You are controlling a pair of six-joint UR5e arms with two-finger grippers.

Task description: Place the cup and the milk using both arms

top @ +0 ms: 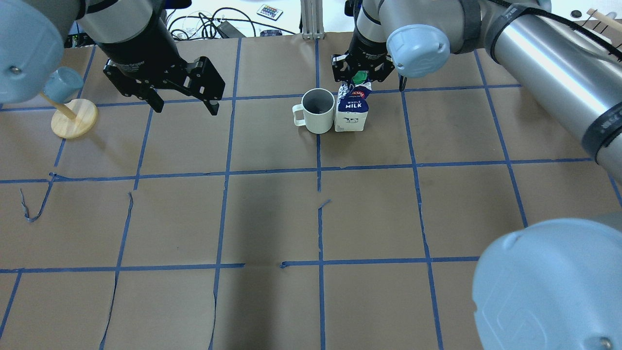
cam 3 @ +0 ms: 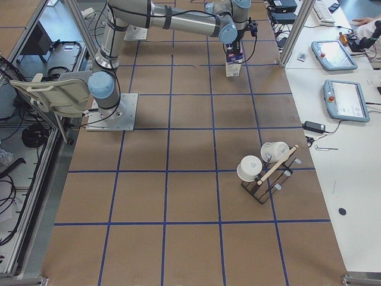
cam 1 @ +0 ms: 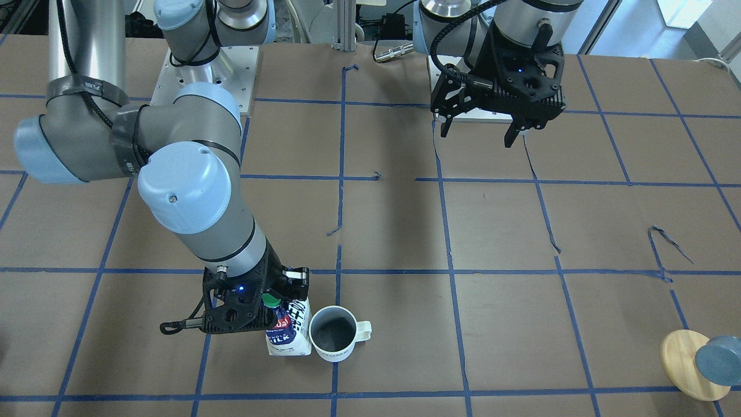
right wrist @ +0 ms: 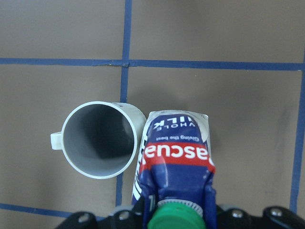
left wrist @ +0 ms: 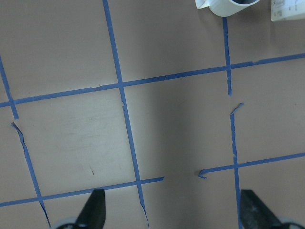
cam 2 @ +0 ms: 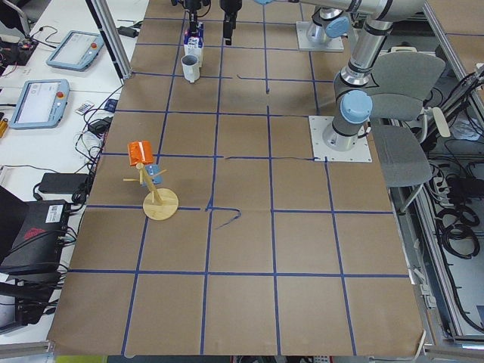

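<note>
The white cup (top: 318,121) stands upright on the brown table with its handle pointing away from the milk. It also shows in the front view (cam 1: 334,335) and the right wrist view (right wrist: 99,139). The blue and white milk carton (top: 352,114) with a green cap stands right beside it, touching or nearly touching. My right gripper (top: 360,74) is over the carton's top, shut on its upper part (right wrist: 177,157) at the cap. My left gripper (top: 185,107) is open and empty, held above the table well away from the cup; its wrist view shows only parts of the cup and milk.
A round wooden stand (top: 74,119) with a blue-grey cylinder sits at the table's far left corner; an orange cup (cam 2: 141,151) hangs on it. A black rack with white mugs (cam 3: 265,170) stands near the table's right end. Blue tape lines mark squares on the table.
</note>
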